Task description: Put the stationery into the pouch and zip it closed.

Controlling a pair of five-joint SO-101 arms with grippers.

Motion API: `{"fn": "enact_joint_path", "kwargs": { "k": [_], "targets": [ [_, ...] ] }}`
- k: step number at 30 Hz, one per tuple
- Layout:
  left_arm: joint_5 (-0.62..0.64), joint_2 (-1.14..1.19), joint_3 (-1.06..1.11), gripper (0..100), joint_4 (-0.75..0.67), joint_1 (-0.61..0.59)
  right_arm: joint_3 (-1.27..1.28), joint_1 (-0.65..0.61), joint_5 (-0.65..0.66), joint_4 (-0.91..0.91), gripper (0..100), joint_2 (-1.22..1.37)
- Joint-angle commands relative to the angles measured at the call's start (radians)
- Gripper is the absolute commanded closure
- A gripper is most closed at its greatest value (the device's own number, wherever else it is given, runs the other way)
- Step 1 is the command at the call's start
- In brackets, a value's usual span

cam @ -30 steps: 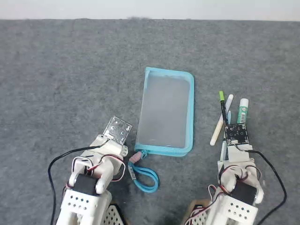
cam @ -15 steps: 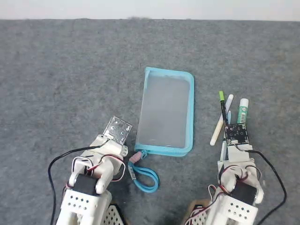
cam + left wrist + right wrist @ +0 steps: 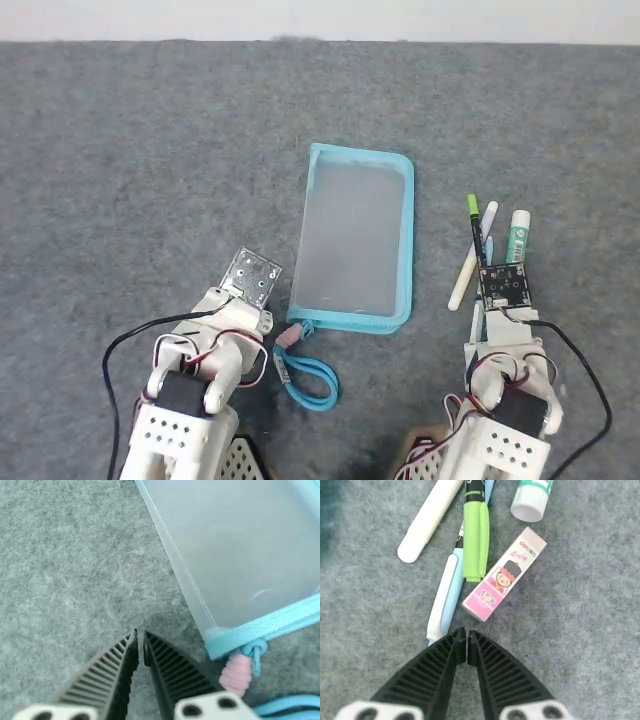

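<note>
A light-blue pouch (image 3: 353, 240) with a clear face lies flat in the middle of the grey mat, unzipped, its pink zipper pull (image 3: 291, 336) and blue wrist loop (image 3: 308, 381) at the near end. The same pouch (image 3: 235, 555) and pink pull (image 3: 236, 673) appear in the left wrist view, just beside my left gripper (image 3: 140, 636), which is shut and empty over the mat. To the pouch's right lie a green-capped pen (image 3: 476, 532), a white pen (image 3: 429, 520), a blue-white pen (image 3: 443, 600), a pink eraser (image 3: 505, 574) and a glue stick (image 3: 532, 499). My right gripper (image 3: 466, 636) is shut, just short of them.
Grey felt mat (image 3: 150, 150) covers the table, with open room at the left and far side. Both arm bases (image 3: 180, 420) sit at the near edge. A pale wall strip runs along the far edge.
</note>
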Motion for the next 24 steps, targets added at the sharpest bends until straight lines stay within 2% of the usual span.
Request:
{"fn": "enact_joint_path", "kwargs": {
  "k": [1,24],
  "targets": [
    [-0.006,-0.003,-0.008,98,0.005,0.005,0.018,0.005,-0.008,0.005,99.2,-0.015],
    [-0.006,-0.003,-0.008,98,0.005,0.005,0.018,-0.004,-0.011,0.005,99.2,-0.015]
  ]
}}
